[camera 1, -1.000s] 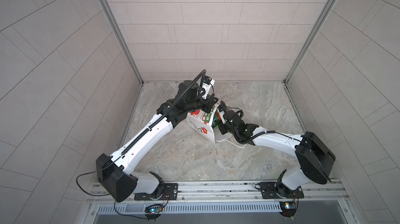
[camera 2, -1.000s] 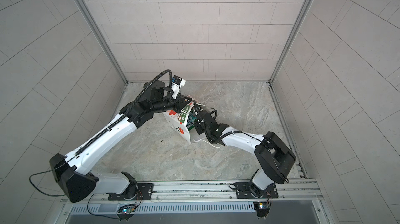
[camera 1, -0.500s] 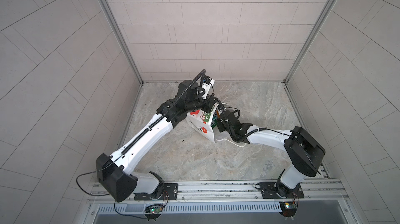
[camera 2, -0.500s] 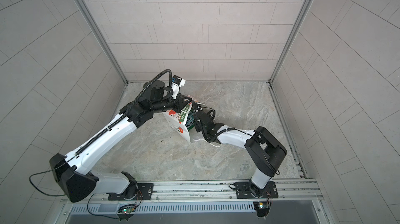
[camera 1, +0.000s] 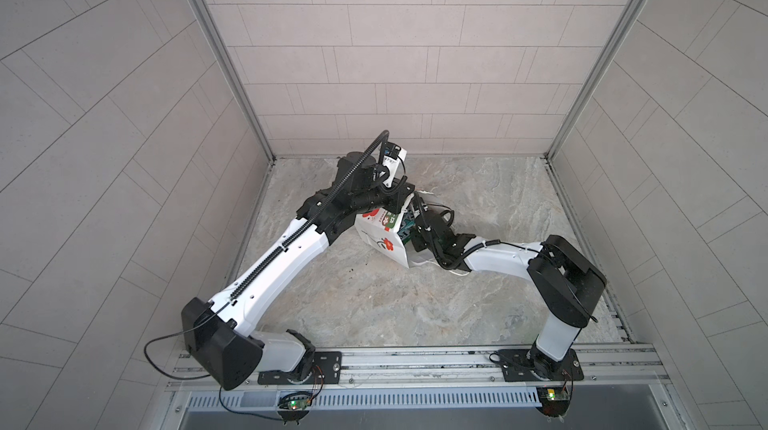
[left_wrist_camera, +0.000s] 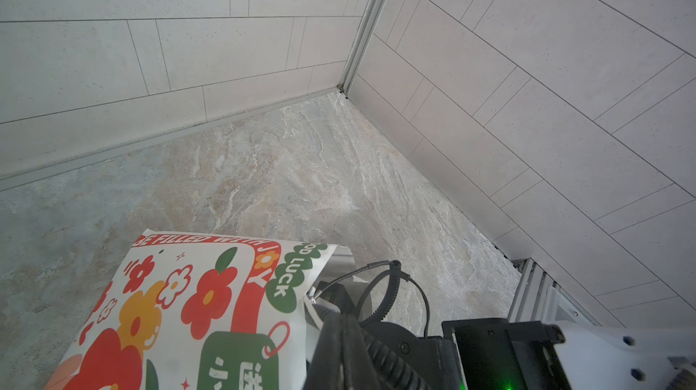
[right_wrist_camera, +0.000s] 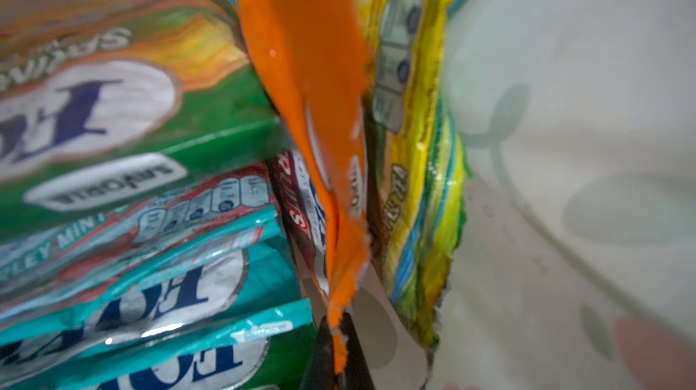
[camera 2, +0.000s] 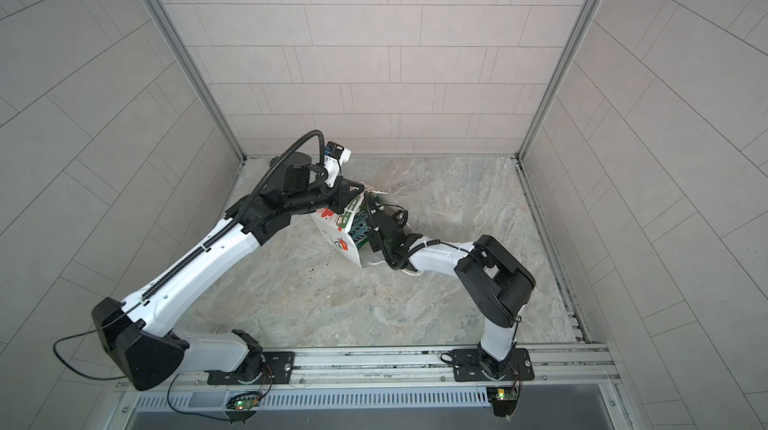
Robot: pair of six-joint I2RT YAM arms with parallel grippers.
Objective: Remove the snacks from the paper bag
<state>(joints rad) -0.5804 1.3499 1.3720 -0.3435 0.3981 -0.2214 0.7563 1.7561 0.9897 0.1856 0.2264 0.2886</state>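
The white paper bag (camera 1: 382, 237) (camera 2: 336, 237) with red flower print lies tilted on the stone tabletop, its mouth facing right. My left gripper (camera 1: 408, 201) (camera 2: 354, 196) (left_wrist_camera: 341, 331) is shut on the bag's upper rim. My right gripper (right_wrist_camera: 337, 354) is inside the bag, shut on the edge of the orange packet (right_wrist_camera: 309, 87). Around it stand other snacks: a green packet (right_wrist_camera: 132, 124), a teal packet (right_wrist_camera: 150, 294) and a yellow-green packet (right_wrist_camera: 422, 200). In both top views only a sliver of snacks (camera 1: 405, 233) (camera 2: 360, 233) shows in the bag's mouth.
The bag's inner wall (right_wrist_camera: 565, 143) is close beside the packets. Tiled walls close in the stone tabletop (camera 1: 374, 303) on three sides. A metal rail (camera 1: 415, 361) with both arm bases runs along the front. My right wrist (left_wrist_camera: 489, 350) sits at the bag's mouth.
My right gripper has shut on the orange packet inside the bag, and the right elbow has shifted slightly left. The left arm and the bag have shifted slightly left and back.
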